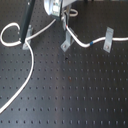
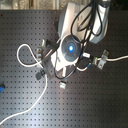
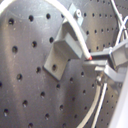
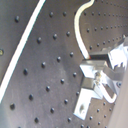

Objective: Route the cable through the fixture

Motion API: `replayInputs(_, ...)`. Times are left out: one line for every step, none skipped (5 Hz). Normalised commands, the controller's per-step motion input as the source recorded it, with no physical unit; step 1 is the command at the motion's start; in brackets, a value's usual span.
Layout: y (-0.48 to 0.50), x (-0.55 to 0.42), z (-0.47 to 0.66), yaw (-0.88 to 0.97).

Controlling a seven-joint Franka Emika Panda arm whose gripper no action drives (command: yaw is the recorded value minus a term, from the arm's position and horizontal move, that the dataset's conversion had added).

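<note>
A: Gripper (image 1: pixel 64 26) first: we find it near the top of the first exterior view, low over the black perforated board (image 1: pixel 75 95), with the white cable (image 1: pixel 30 60) running through its fingertips. It looks pinched on the cord, though blur leaves us unsure.

B: Left to right in the first exterior view, what do we meet?

A: A cable loop at the left edge, a left clip (image 1: pixel 27 36), a middle clip (image 1: pixel 65 44) just below the gripper, then a right clip (image 1: pixel 107 40).

B: How do we do this well?

A: We judge: keep the cord taut, low, and aligned with the middle clip's slot before sliding sideways.
</note>
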Motion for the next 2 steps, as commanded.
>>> replayInputs(-0.043,-0.072,0.26,-0.01)
replayInputs(-0.064,-0.157,0.19,-0.01)
